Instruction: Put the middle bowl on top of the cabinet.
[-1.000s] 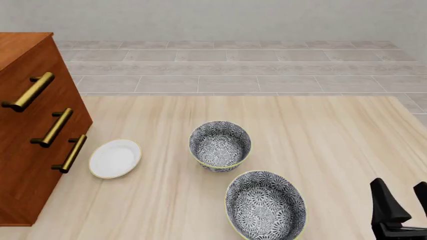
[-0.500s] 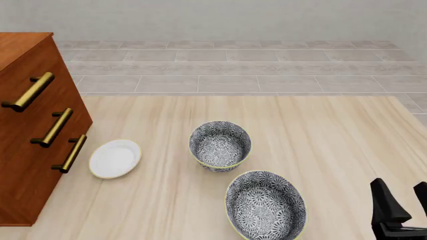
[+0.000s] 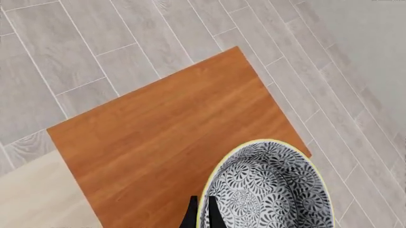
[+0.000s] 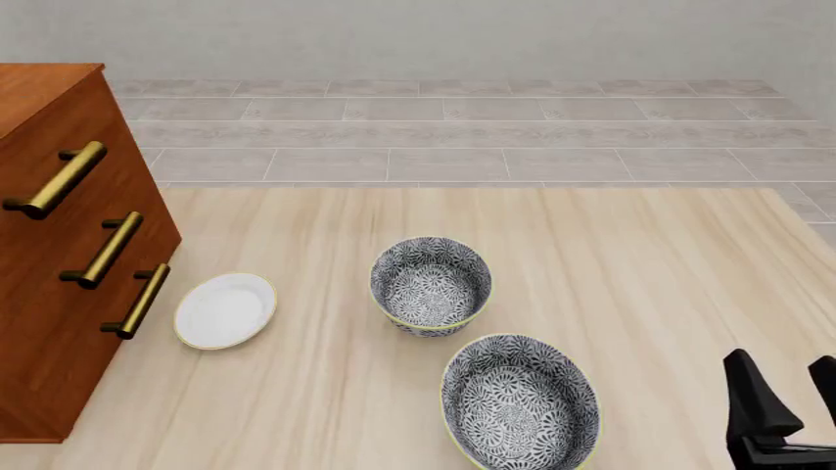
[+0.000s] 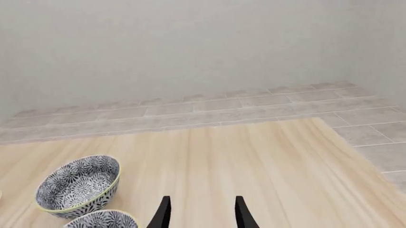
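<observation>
Over the flat top of the tall reddish-brown wooden cabinet [image 3: 171, 147], the left gripper [image 3: 201, 214] pinched the rim of the round grey-and-white floral bowl [image 3: 269, 187], hanging directly above its landing spot; the right gripper [image 5: 200, 213] sat unclenched, empty.

Two patterned bowls [image 4: 432, 285] [image 4: 520, 401] and a small white plate [image 4: 225, 310] on the pale wooden table [image 4: 627, 264].

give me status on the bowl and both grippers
Left gripper shut on middle bowl, over the cabinet top. Right gripper open, idle above the table. Nothing in the way.
</observation>
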Robot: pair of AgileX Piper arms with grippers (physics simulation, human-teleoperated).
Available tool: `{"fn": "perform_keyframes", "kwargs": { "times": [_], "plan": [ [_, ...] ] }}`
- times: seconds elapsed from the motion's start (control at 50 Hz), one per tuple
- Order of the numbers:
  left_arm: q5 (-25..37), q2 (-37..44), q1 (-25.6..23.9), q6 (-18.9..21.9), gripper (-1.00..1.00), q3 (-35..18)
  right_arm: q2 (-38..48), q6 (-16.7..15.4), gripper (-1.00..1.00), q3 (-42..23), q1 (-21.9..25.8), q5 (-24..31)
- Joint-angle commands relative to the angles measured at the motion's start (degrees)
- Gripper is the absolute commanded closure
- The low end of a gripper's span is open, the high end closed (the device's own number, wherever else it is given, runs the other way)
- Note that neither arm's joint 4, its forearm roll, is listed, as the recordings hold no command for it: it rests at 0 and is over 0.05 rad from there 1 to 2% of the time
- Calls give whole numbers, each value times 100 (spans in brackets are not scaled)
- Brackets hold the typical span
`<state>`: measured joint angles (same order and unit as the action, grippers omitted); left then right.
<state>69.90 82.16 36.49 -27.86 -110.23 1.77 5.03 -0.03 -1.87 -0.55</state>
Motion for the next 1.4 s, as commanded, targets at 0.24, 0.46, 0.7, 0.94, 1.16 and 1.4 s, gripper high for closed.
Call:
{"fn": "perform_keyframes", "kwargs": {
  "times": [0.24, 0.46, 0.7, 0.94, 1.16, 1.4],
  "plan": [
    [-1, 27, 63, -84, 100, 68, 129, -56, -100, -8, 23, -94],
    [-5, 35, -14, -135, 100, 112, 132, -58, -100, -2, 18, -104],
    [-1, 64, 1, -168, 100, 136, 179, -47, -100, -4, 8, -156],
    [-4, 54, 61, -119, 100, 180, 128, -35, -100, -5, -3, -113],
    [-4, 68, 88, -65, 100, 198, 94, -35, -100, -3, -5, -83],
    [-9, 40, 76, -59, 100, 295, 8, -35, -100, 1, -7, 0]
  ]
}}
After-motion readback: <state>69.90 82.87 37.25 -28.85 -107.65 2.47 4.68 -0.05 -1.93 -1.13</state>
